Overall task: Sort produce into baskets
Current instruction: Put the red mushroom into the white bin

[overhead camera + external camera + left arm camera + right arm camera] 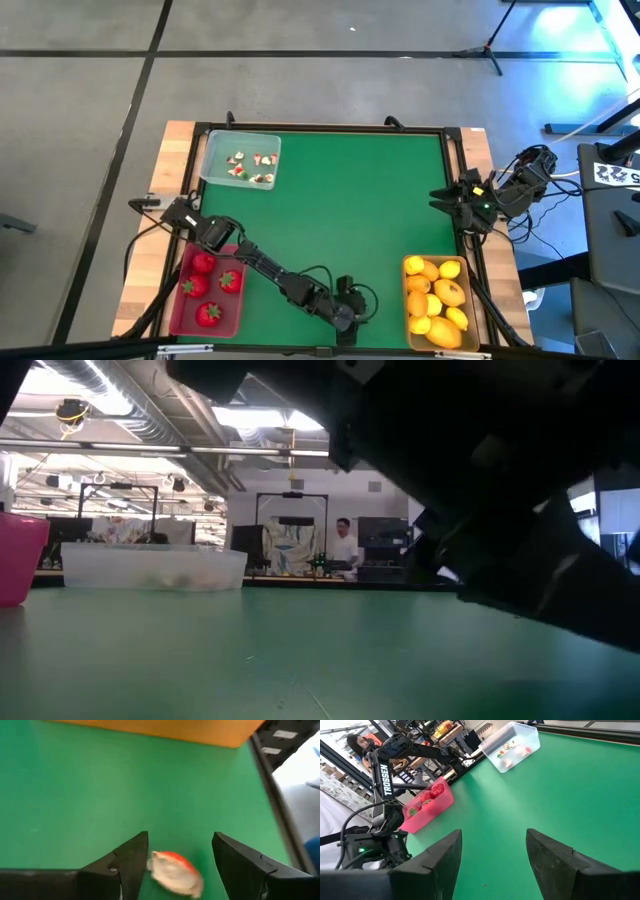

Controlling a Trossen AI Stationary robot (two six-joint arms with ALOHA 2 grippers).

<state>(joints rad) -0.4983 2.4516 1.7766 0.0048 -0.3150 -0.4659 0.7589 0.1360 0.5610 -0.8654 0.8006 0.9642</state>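
Note:
My left gripper (345, 318) is down at the table's near edge, about the middle, between the pinkish-red basket (176, 305) of red strawberries (208, 313) and the tan-yellow basket (405, 300) of lemon-like ovals (448, 292). In the left wrist view it (180, 845) is open, with a small white-and-red bit (175, 872) lying on the green mat between its fingers. The clear basket (212, 160) at the far left holds several more such bits (250, 166). My right gripper (447, 196) waits open and empty (492, 840) at the table's right edge. My left gripper has its fingers on either side of the white-and-red bit, slanting down at it. The bit's pale end (154, 865) lies right beside one finger (135, 857), and I cannot tell whether they touch. A gap shows between the bit and the other finger. The bit rests on the mat.
The tan-yellow basket's wall (165, 732) stands a short way beyond the left gripper, with the table's dark frame (272, 795) beside it. In the low view the left arm (480, 470) fills the upper right. The mat's middle (350, 210) is bare green.

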